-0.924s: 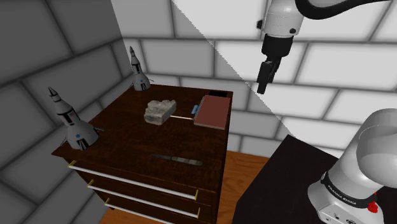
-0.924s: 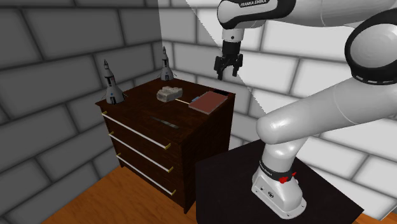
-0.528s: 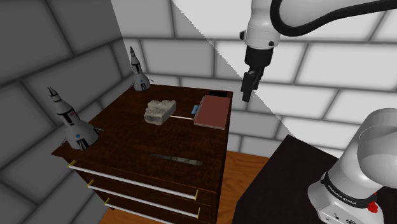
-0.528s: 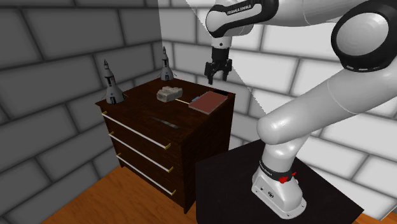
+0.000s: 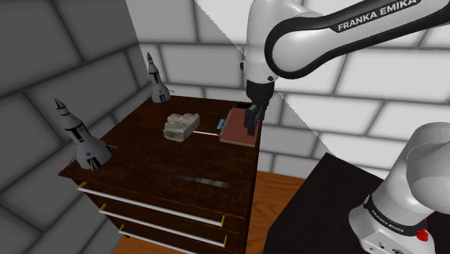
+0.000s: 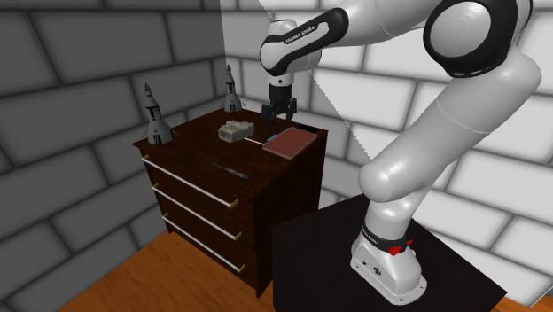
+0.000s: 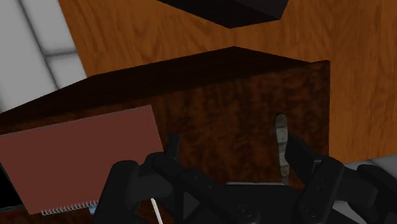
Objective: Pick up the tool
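Tool [image 5: 200,180]: slim, lies flat on dark dresser [image 5: 144,155] top near front edge, long axis along that edge. Gripper [image 5: 252,121] hangs over red-brown notebook [image 5: 232,130] at back corner, fingers apart, empty. Tool well apart from gripper, toward front edge.

Tool [image 5: 200,180] on dresser [image 5: 144,155], notebook [image 5: 234,130] behind.

A glossy white arm [image 5: 288,36] of rounded links is seen, banded in black at the joints. "FRANKA EMIKA" lettering [image 5: 376,14] is printed in white on one black band. The end effector [image 5: 251,124] is all black. A red mark [image 5: 422,233] is carried on the base [image 5: 386,198].
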You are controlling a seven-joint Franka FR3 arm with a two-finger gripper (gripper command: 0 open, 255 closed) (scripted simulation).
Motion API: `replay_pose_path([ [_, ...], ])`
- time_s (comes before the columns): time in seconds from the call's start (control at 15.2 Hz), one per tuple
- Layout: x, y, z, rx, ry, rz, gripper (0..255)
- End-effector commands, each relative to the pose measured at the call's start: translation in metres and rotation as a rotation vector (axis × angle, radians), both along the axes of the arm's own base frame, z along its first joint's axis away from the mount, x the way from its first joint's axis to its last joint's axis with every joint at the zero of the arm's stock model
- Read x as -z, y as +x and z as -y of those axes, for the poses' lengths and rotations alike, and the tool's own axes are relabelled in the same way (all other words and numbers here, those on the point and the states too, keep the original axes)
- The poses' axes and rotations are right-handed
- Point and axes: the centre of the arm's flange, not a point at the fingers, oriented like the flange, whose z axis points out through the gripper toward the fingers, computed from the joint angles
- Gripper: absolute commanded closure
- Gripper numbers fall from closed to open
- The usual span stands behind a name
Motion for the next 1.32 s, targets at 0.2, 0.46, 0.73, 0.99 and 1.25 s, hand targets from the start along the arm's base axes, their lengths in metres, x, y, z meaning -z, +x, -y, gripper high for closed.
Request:
replay_pose_path([
  [0.2, 0.037, 0.032, -0.049, -0.056, -0.002, -0.004, 0],
  [0.46, 0.067, 0.055, -0.087, -0.101, -0.005, -0.007, 0],
  [0.73, 0.097, 0.075, -0.126, -0.145, -0.008, -0.01, 0],
  [0.99, 0.127, 0.094, -0.166, -0.19, -0.011, -0.013, 0],
  [1.25, 0.151, 0.104, -0.192, -0.218, -0.012, -0.015, 0],
])
